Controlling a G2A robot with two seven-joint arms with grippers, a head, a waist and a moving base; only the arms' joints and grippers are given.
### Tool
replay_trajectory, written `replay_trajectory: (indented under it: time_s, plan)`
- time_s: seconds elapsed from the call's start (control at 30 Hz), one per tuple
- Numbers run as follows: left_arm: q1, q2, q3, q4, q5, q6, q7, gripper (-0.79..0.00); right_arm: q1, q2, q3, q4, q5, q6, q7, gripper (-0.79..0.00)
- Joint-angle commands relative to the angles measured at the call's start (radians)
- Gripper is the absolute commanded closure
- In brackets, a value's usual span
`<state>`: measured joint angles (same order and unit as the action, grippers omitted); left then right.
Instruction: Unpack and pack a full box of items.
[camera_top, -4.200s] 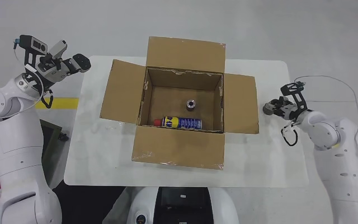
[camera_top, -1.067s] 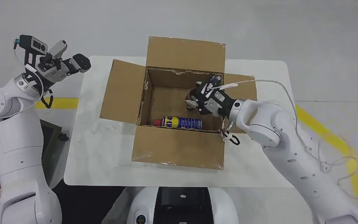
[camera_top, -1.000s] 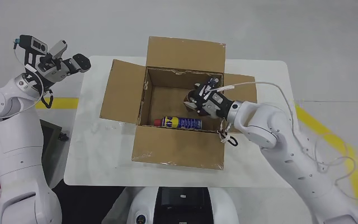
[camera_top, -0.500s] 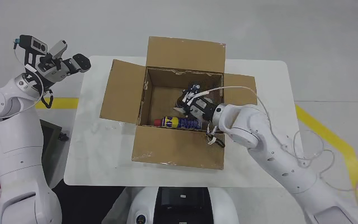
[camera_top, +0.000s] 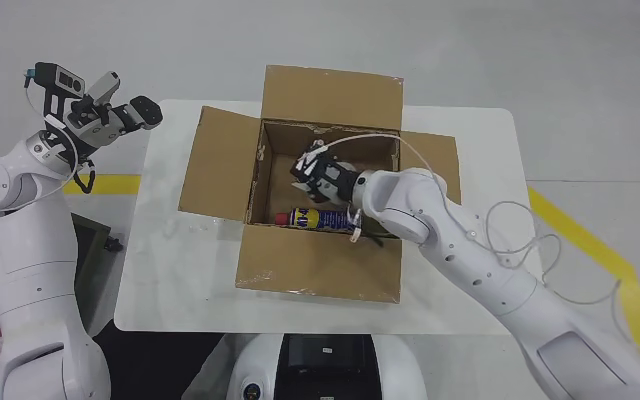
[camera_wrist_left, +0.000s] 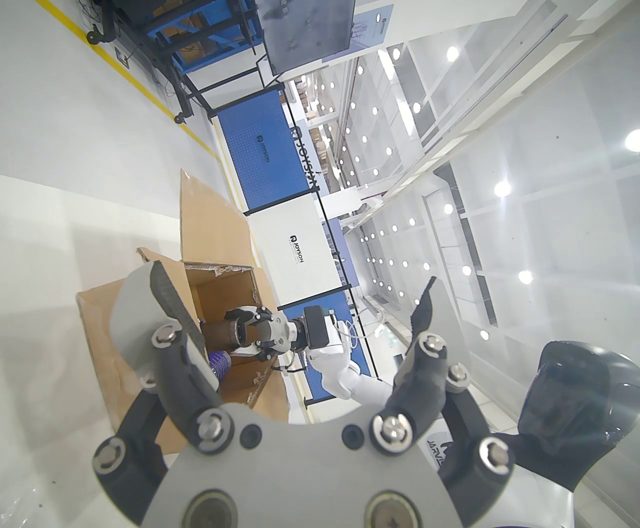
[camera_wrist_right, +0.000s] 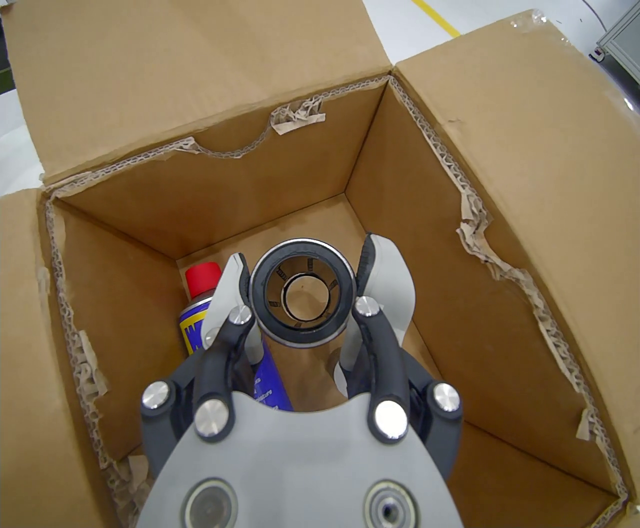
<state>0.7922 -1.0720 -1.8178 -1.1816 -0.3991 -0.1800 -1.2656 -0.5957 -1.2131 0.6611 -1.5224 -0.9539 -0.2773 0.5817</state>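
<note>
An open cardboard box (camera_top: 320, 262) stands mid-table, flaps spread. My right gripper (camera_wrist_right: 303, 285) is shut on a dark metal ring-shaped cylinder (camera_wrist_right: 303, 299), held above the box floor; from above the right gripper (camera_top: 312, 177) sits over the box's left half. A blue spray can with a red cap (camera_top: 318, 217) lies along the box's near wall, partly hidden behind the fingers (camera_wrist_right: 231, 292) in the right wrist view. My left gripper (camera_top: 146, 112) is raised beyond the table's far-left corner, open with nothing between its fingers (camera_wrist_left: 165, 300).
The white table (camera_top: 180, 280) carries the box; bare surface lies on its left, right and front. Torn cardboard edges line the box rim (camera_wrist_right: 480, 235). A yellow floor line (camera_top: 110, 184) runs past the table's left side.
My right arm came from the table's right side into the box, shut on the metal cylinder and carried it leftward over the box's left half. The left arm stayed still.
</note>
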Motion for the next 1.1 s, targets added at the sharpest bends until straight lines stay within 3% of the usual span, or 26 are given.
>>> replay_trajectory:
  time_s: [0.0, 0.43, 0.97, 1.07]
  plan:
    - [0.000, 0.000, 0.000, 0.000, 0.000, 0.000, 0.000, -0.785, 0.013, -0.011, -0.012, 0.025, 0.002, 0.003, -0.006, 0.000]
    - [0.000, 0.000, 0.000, 0.000, 0.000, 0.000, 0.000, -0.785, 0.103, -0.090, -0.074, 0.201, 0.048, 0.034, 0.046, 0.000]
    - [0.000, 0.000, 0.000, 0.000, 0.000, 0.000, 0.000, -0.785, 0.139, -0.166, -0.111, 0.371, 0.049, 0.053, 0.026, 0.000]
    - [0.000, 0.000, 0.000, 0.000, 0.000, 0.000, 0.000, -0.785, 0.140, -0.175, -0.115, 0.386, 0.033, 0.059, 0.028, -0.157]
